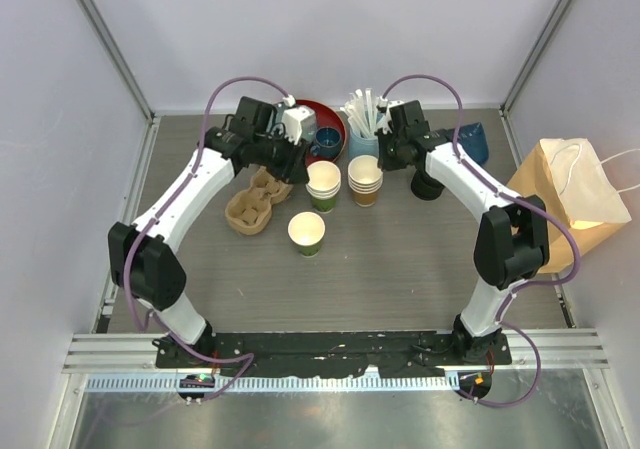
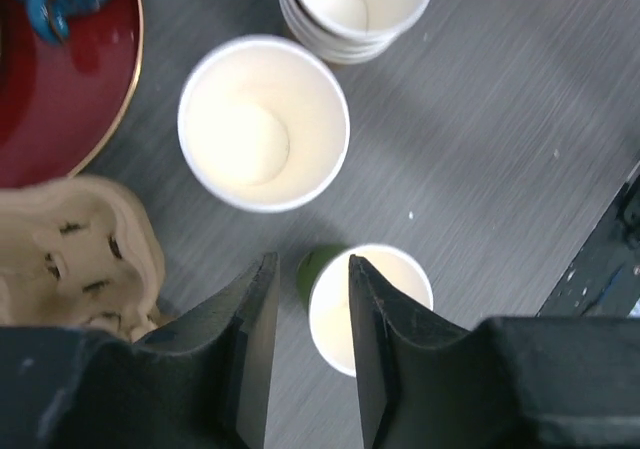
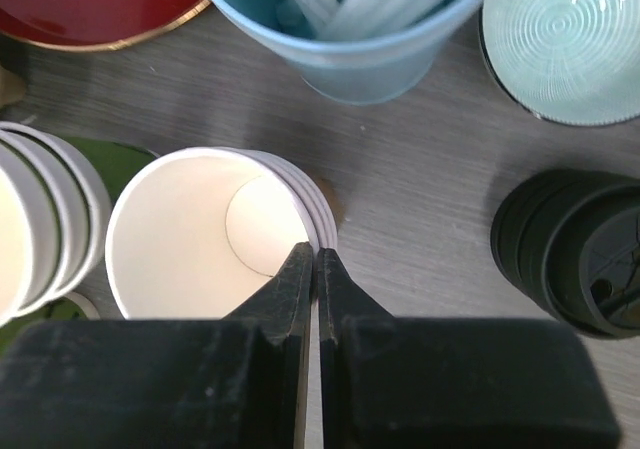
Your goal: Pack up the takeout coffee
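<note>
The grey worktop [image 1: 400, 279] carries everything, and each place below is given from the blue straw cup [image 1: 362, 147] at its rear middle. The brown paper bag [image 1: 560, 194] stands well to the right of that cup, at the worktop's edge. The red plate [image 1: 330, 117] lies just to its left, with a blue teacup [image 1: 325, 144] on it. The carton cup carrier [image 1: 250, 207] lies further left and nearer the arm bases. Just in front of the straw cup stand two stacks of open cups, touching or nearly so: the brown-sided stack [image 1: 364, 177] straight in front, and the green-sided stack [image 1: 323, 181] a little to the left. A pile of black lids [image 1: 428, 186] sits to the front right. The single green-sided cup [image 1: 307, 232], upright and open-topped, stands apart, beyond the green-sided stack toward the bases.

The left hand [image 2: 310, 269] hangs over the worktop front-left of the straw cup, fingers apart with nothing between them. The right hand [image 3: 315, 259] has its fingers pressed together over the brown-sided stack's rim; whether they touch it I cannot tell.
</note>
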You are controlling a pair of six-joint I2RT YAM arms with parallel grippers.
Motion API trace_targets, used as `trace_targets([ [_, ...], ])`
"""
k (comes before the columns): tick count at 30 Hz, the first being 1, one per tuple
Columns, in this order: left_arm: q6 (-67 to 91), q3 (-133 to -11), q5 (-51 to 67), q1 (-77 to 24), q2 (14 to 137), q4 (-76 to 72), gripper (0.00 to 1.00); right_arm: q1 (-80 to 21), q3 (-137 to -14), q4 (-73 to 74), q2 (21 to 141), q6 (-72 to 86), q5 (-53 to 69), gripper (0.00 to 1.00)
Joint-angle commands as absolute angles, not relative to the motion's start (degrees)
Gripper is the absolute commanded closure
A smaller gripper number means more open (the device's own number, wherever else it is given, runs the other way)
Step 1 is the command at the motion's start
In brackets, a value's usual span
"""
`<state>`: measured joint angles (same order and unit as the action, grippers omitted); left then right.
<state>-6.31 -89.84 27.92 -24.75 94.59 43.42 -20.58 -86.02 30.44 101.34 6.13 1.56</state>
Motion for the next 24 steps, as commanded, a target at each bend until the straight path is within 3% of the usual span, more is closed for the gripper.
trace_targets([
  [1, 2.35, -95.01, 31.29, -27.23, 96.94, 40.7, 0.64, -20.21, -83.77, 29.35, 95.81, 5.19, 0.26, 0.99],
  [7, 5.44, -97.46, 29.98, -33.74, 99.57, 37.88, 0.62, -18.99, -80.69, 28.66, 94.05, 6.15, 2.72, 0.99],
  [14, 8.61, -102.74, 27.77, -34.63, 105.99, 38.67, 0.58, -18.46, -79.01, 26.89, 89.3, 7.12, 4.75, 0.99],
  [24, 4.58, -104.41, 27.6, -34.54, 102.4, 42.01, 0.55, -18.28, -84.63, 30.32, 84.82, 6.33, 2.81, 0.99],
])
